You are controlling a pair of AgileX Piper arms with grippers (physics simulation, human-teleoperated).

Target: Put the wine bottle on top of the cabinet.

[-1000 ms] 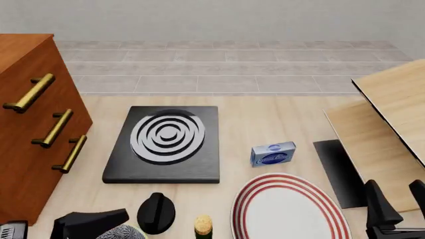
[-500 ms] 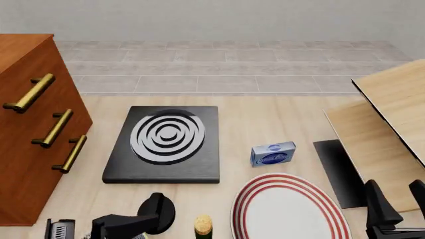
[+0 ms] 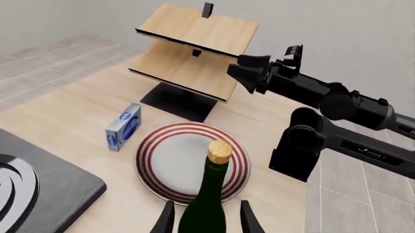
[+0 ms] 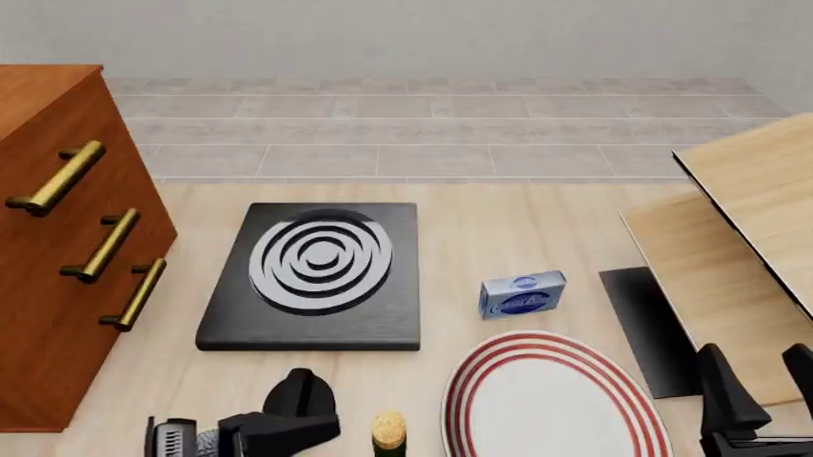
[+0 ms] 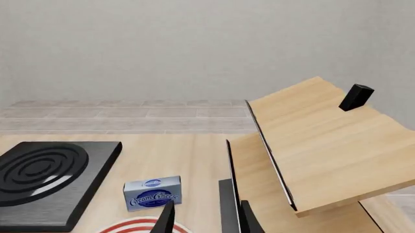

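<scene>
early stage: the left gripper [image 3: 203, 219] jaws spread around the wine bottle [image 3: 207, 204], not yet lifted; the cabinet [image 4: 51, 238] top awaits; the right gripper [image 5: 202, 218] is open, idle.

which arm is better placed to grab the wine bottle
Left. In the left wrist view the left pincer is open with a finger on either side of the wine bottle. The right pincer sits beyond the striped plate, beside the wooden rack.
</scene>
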